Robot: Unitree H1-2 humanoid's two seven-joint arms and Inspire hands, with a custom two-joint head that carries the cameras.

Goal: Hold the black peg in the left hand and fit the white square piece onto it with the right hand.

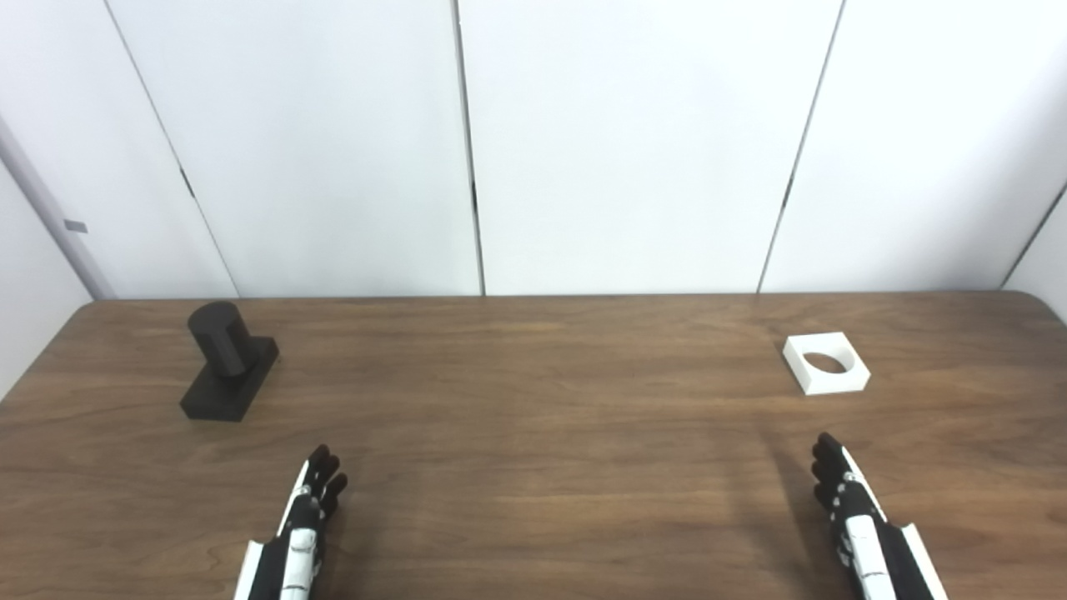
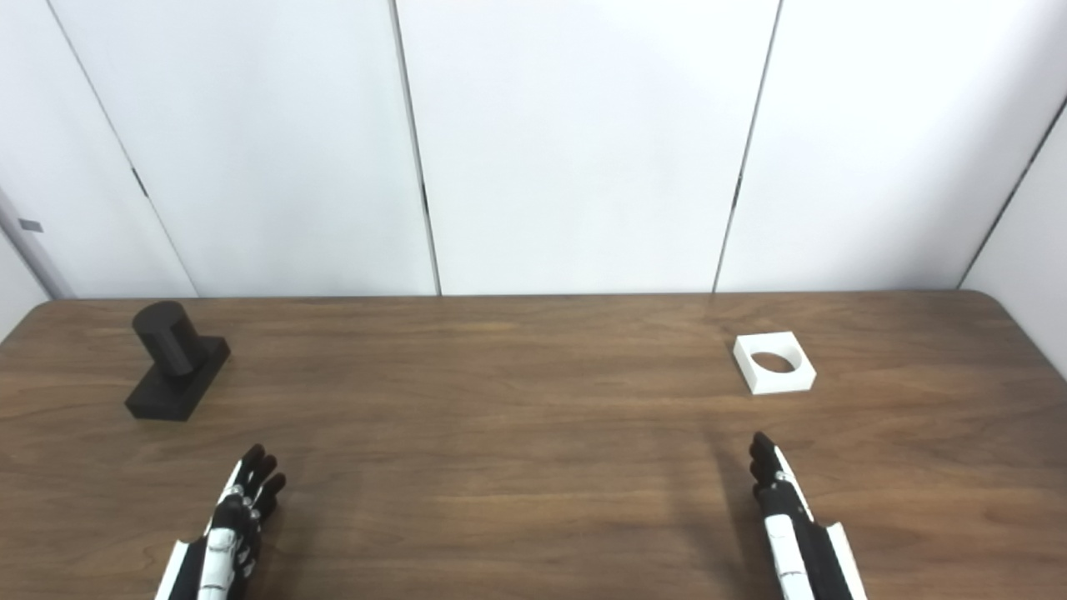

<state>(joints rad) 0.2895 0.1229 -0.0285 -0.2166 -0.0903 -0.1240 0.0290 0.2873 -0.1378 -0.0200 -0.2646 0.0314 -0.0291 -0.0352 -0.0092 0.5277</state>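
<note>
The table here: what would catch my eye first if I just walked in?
Probably the black peg, standing upright on its block at the far left of the brown table. Next, far right, the white square piece lying flat, a round hole through it. Near the bottom edge, the left hand and right hand hold nothing, each short of its part.

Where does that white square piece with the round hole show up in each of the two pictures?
Left eye view: white square piece lies flat on the table, right side, beyond the right hand.
Right eye view: same piece, a little nearer the centre.
Shared landmark: the black peg at far left.
</note>
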